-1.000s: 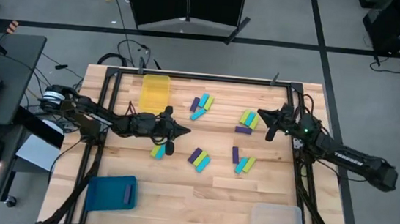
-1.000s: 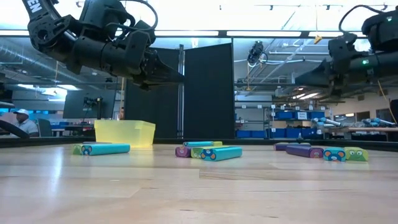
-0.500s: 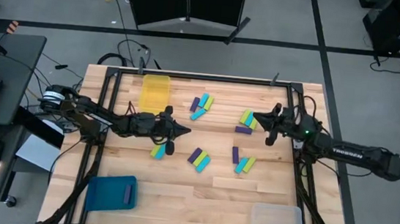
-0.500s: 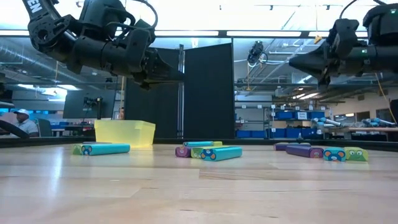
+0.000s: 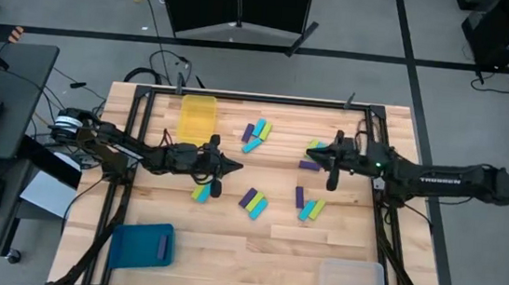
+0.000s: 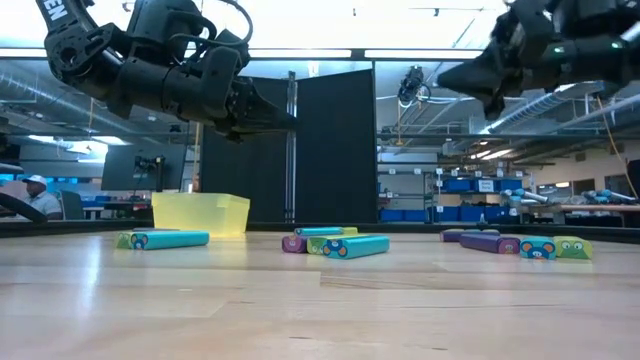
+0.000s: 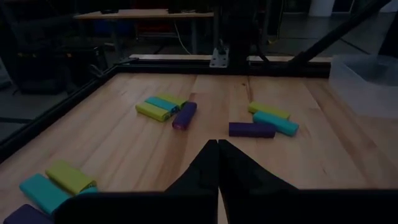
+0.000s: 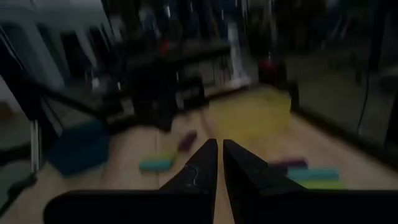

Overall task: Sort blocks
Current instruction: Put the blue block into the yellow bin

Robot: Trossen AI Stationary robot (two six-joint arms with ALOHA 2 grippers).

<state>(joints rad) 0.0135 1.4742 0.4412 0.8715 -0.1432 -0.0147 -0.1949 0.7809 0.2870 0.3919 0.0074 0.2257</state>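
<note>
Small purple, cyan and yellow-green blocks lie flat on the wooden table in several loose groups: one far centre (image 5: pixel 255 135), one near my left gripper (image 5: pixel 201 192), one at the centre (image 5: pixel 253 200) and two at the right (image 5: pixel 313 154) (image 5: pixel 307 205). My left gripper (image 5: pixel 236 166) hangs shut and empty above the table left of centre. In its wrist view, blocks (image 7: pixel 166 109) lie ahead of the closed tips (image 7: pixel 217 144). My right gripper (image 5: pixel 311 151) hovers high over the far right group, pointing toward the table's left. Its fingers (image 8: pixel 219 144) are nearly together with nothing between them.
A yellow tray (image 5: pixel 197 116) stands at the far left. A blue tray (image 5: pixel 142 244) with one block in it sits at the near left, and a clear tray (image 5: pixel 351 283) at the near right. A black frame (image 5: pixel 240 96) rims the table.
My right gripper has risen and swung from the table's right edge toward its left, coming over the far right group of blocks. Its arm has stretched out level. No block has moved.
</note>
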